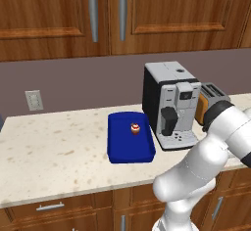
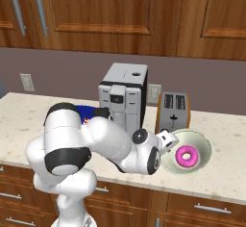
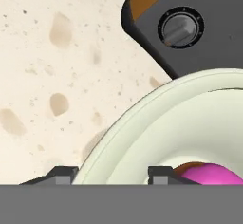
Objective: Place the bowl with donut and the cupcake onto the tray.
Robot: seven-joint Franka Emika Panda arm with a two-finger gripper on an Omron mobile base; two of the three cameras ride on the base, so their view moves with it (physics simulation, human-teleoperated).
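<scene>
Pale green round bowl [image 2: 188, 151] has its rim between the claw [image 3: 111, 173] tips, half spread; a thin pinch could tip the pink donut [image 2: 186, 156] out.

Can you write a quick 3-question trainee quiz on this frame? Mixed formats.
1. True or false: the cupcake already sits on the tray.
2. Multiple choice: the donut lies in A) the tray, B) the bowl, C) the toaster.
3. Short answer: in the hand view, how do the end effector fingertips stand relative to the bowl rim?

Key
1. True: it stands on the blue tray beside the coffee machine.
2. B: the pink donut rests inside the pale bowl, on the counter in front of the toaster.
3. They straddle it, one fingertip outside the rim and one inside, near the donut.
</scene>
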